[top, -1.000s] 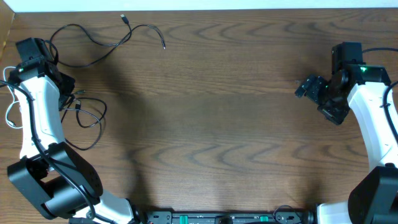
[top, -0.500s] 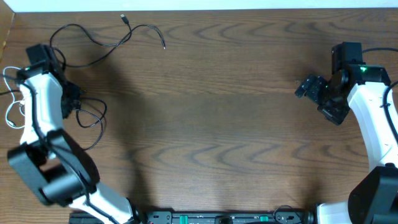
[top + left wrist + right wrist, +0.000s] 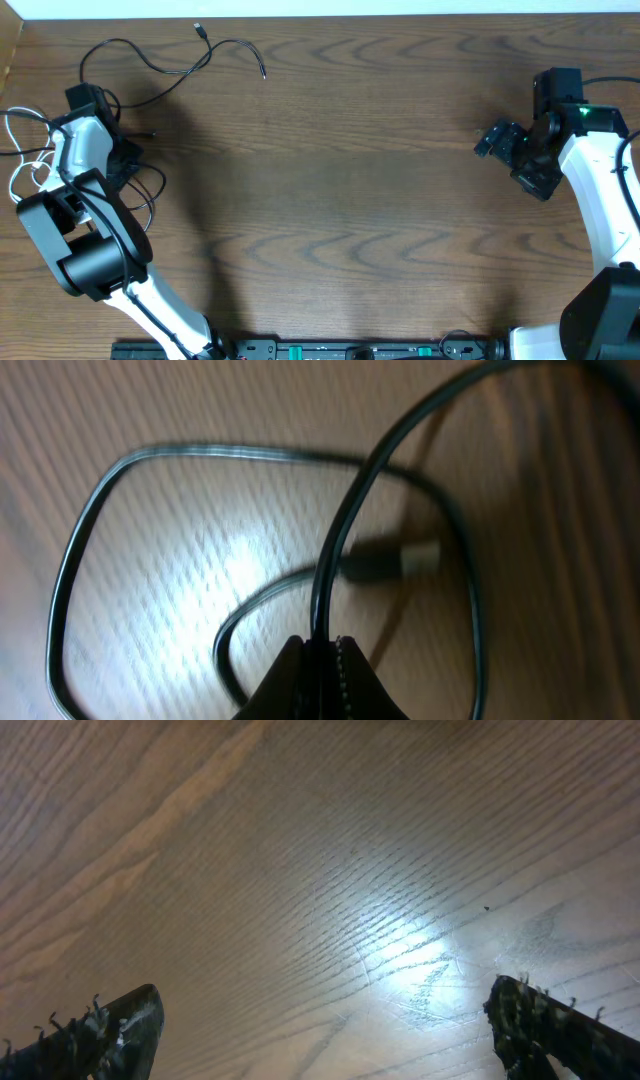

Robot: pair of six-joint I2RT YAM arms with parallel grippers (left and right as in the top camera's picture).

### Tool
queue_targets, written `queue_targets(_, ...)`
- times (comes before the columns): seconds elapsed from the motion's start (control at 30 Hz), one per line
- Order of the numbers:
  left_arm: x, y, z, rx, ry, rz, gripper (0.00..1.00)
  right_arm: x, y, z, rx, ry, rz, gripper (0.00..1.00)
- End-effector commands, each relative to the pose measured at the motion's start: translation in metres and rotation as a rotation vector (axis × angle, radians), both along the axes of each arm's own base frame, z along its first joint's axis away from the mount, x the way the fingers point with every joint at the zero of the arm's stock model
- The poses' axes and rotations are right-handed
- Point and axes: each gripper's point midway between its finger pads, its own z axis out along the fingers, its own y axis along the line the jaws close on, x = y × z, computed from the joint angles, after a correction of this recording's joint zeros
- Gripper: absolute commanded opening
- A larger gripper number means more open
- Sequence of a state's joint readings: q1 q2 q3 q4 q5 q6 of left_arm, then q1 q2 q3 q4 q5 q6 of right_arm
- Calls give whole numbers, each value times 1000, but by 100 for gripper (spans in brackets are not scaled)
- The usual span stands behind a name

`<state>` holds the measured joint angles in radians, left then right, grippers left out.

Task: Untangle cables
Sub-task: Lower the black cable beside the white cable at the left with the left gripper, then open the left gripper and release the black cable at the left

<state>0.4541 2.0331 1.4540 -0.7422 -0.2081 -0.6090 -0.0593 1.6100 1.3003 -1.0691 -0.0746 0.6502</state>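
One black cable (image 3: 160, 70) lies loose at the table's far left. My left gripper (image 3: 128, 155) is shut on a second black cable (image 3: 145, 190), whose loops lie just below it. In the left wrist view this cable (image 3: 335, 550) rises from the shut jaws (image 3: 322, 648), with its loop and a small plug (image 3: 400, 560) on the wood behind. A white cable (image 3: 20, 150) curls at the left edge behind the left arm. My right gripper (image 3: 497, 140) is open and empty over bare wood at the right, with its fingers wide apart (image 3: 320, 1040).
The wooden table (image 3: 350, 200) spans the view. Its far edge meets a white strip (image 3: 400, 8) at the top. The arm bases stand at the front corners.
My left arm has moved down and slightly to the right, drawing the held black cable with it. Its loops have shifted and shrunk. More of the white cable shows. The right arm has not moved.
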Motion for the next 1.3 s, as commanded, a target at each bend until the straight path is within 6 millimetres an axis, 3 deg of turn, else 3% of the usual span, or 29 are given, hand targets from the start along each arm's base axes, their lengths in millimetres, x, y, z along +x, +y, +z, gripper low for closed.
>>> queue_targets(0.0,-2,21,1,29,-23,32,8,0,0,0,0,-1,-6,99)
queue_targets(0.13,13,33,3,-7,-120,-25,8,0,0,0,0,-1,-6,99)
queue_targets(0.27,41,28,7,-120,-285,-138,7,0,0,0,0,-1,-6,99)
queue_targets(0.47,56,16,12,-176,-359,-196,8,0,0,0,0,-1,-6,99)
queue_targets(0.57,53,16,10,-159,-327,-229,8,0,0,0,0,-1,-6,99)
queue_targets(0.6,49,19,9,-143,-306,-222,14,0,0,0,0,-1,-6,99)
queue_targets(0.63,44,23,8,-128,-284,-210,30,0,0,0,0,-1,-6,99)
queue_targets(0.83,12,42,14,-68,-182,-143,38,0,0,0,0,-1,-6,99)
queue_targets(0.93,6,47,34,-48,-208,-118,38,0,0,0,0,-1,-6,99)
queue_targets(1.2,8,51,127,64,-424,-12,39,0,0,0,0,-1,-6,99)
queue_targets(1.27,8,49,144,79,-475,14,43,0,0,0,0,-1,-6,99)
